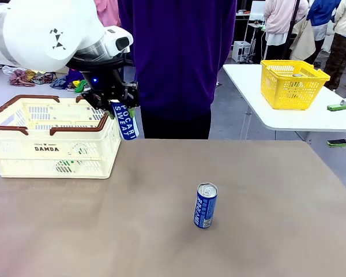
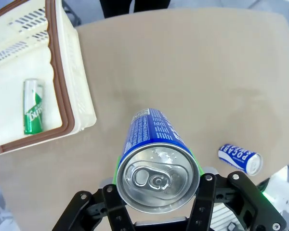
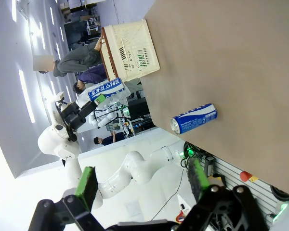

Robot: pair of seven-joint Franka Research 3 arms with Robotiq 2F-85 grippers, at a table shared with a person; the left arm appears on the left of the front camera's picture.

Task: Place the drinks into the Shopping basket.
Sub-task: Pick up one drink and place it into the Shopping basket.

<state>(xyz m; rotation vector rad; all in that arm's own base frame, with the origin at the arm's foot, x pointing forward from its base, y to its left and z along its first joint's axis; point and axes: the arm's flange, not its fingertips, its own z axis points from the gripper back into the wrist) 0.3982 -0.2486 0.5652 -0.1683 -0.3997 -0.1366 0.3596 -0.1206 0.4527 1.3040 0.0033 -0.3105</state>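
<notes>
Grips can (image 1: 126, 124) near upright in left gripper (image 1: 121, 107), just right of basket (image 1: 23, 151); calls for a leftward carry over the rim. Has right gripper (image 3: 142, 185) spread, empty.

- Person in a purple top (image 1: 179, 57), standing at the far edge of the brown table (image 1: 277, 179).
- White table (image 1: 277, 120) beyond its far right corner.
- Yellow basket (image 1: 293, 84) on the white table.

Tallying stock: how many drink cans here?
3: held blue can in the left gripper, standing blue can mid-table, green can lying in the basket; more may hide there.
</notes>
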